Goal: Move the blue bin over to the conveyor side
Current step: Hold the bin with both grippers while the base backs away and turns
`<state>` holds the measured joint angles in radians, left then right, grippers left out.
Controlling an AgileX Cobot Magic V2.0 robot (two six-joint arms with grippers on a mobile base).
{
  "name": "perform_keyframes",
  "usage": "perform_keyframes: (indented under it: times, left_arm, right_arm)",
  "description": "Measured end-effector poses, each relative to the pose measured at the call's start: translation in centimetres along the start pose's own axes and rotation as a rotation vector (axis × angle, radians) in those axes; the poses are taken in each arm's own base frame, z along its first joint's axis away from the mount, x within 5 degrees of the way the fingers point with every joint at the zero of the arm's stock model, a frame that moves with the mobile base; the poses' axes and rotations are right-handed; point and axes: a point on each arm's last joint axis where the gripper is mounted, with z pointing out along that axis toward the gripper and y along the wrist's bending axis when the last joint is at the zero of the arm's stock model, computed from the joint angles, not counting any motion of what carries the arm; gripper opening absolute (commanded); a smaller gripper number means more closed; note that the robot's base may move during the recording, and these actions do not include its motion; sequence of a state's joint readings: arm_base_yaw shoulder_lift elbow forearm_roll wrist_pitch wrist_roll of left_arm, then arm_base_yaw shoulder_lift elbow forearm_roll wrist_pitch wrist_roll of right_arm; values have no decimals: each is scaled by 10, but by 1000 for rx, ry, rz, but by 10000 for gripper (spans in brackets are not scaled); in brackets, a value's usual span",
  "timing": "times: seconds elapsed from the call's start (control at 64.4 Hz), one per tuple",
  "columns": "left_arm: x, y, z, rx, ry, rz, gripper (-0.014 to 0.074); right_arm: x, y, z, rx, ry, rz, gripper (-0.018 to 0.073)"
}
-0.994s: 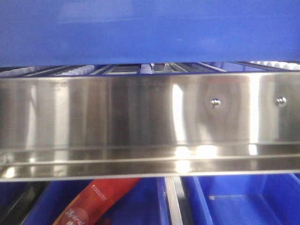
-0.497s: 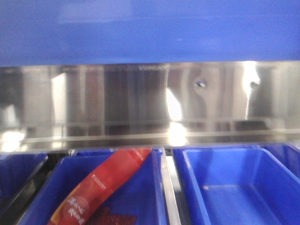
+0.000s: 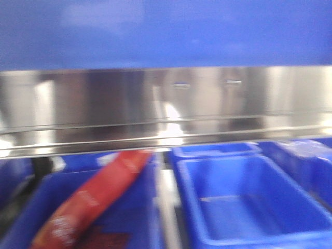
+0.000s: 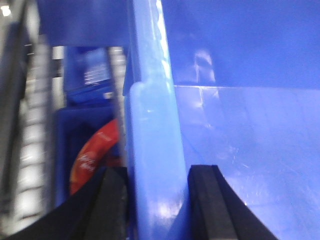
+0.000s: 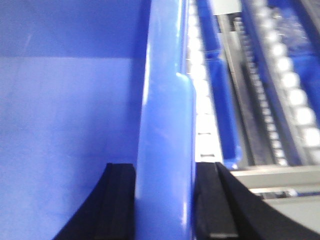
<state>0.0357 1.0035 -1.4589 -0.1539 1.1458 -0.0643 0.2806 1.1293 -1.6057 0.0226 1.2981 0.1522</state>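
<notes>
Left wrist view: your L gripper (image 4: 157, 200) is closed down on the blue bin (image 4: 240, 140) at its rim, one black pad inside the wall, one outside. R gripper (image 5: 165, 200) pinches the bin's rim likewise, w/ a roller track (image 5: 295, 100) beside it. Front view is blurred: steel rail (image 3: 166, 104), lower blue trays (image 3: 244, 207) below it, red packet (image 3: 93, 202) in the left one
</notes>
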Motion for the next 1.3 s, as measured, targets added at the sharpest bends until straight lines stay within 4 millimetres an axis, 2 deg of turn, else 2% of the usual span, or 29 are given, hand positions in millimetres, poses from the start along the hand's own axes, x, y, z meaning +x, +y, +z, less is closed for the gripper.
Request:
perform_keyframes:
  times: [1.305]
  left_arm:
    - [0,0,-1,0,-2,0,-20]
  right_arm:
    - [0,0,0,0,-2,-2,-81]
